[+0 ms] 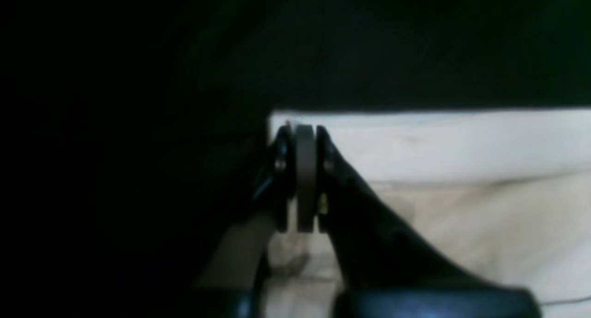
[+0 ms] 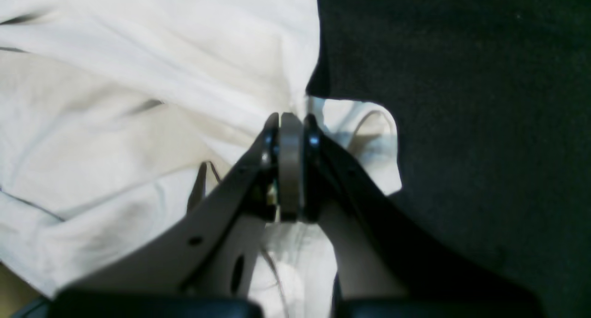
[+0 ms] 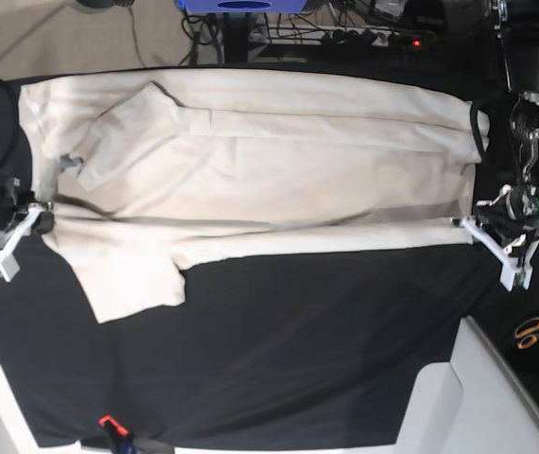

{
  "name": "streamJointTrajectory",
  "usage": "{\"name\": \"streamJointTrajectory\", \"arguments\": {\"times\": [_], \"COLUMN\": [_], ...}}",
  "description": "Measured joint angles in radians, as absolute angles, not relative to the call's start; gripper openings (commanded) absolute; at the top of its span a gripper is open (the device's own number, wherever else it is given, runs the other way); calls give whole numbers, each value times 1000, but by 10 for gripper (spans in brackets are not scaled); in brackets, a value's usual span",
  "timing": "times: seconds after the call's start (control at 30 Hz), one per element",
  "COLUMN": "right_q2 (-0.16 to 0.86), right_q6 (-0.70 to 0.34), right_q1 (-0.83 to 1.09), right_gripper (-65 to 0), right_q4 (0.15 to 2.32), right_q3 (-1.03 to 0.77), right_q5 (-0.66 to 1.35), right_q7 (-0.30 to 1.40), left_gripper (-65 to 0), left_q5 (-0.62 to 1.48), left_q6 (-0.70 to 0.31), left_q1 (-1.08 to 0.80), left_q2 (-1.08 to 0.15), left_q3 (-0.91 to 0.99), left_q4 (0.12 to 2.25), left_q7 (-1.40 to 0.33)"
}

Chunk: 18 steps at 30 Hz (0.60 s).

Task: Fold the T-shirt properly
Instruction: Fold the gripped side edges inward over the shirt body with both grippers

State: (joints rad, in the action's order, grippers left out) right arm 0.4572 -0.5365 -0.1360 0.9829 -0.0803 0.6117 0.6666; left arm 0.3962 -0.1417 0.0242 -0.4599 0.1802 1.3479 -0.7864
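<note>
The cream T-shirt (image 3: pixel 279 161) lies sideways on the black table cover (image 3: pixel 298 331), neck end at the left and hem at the right, with its near long edge folded in and one sleeve (image 3: pixel 132 274) sticking out toward the front. My left gripper (image 3: pixel 478 225) is at the hem's near corner. In the left wrist view it (image 1: pixel 304 133) is shut at the corner of the cloth (image 1: pixel 461 147). My right gripper (image 3: pixel 38 210) is at the shoulder end. In the right wrist view it (image 2: pixel 291 119) is shut, with the cloth (image 2: pixel 138 78) bunched at its tips.
Orange-handled scissors (image 3: pixel 534 331) lie off the table at the right. A white panel (image 3: pixel 478 397) rises at the front right. A small red item (image 3: pixel 109 423) sits at the front edge. Cables and a blue object (image 3: pixel 241 5) lie behind the table.
</note>
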Motion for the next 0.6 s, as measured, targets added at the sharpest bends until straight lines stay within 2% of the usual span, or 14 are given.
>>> {"name": "streamJointTrajectory", "arguments": {"times": [0.4,0.47,0.6], "right_q2": [393,397,402], "right_q6": [-532,-532,-532], "right_q1": [-38,-38,-31], "right_gripper": [-627,-555,-362], "right_q4": [1061,1061,1103], "right_q3": [-193,-193,-197], "right_q5": [599,599,591], "right_q7": [727,727,773], "left_gripper": [-650,-650,-650], "left_q5": [397,396,395], "left_q6": [-138,-139,-139], "left_q1": [-25,-35,-58], "left_q2": [-408,-399,-399], "left_q3": [179,179,179], "left_q4": [1340,1340,1348], "left_q7": [-775,-776,-775]}}
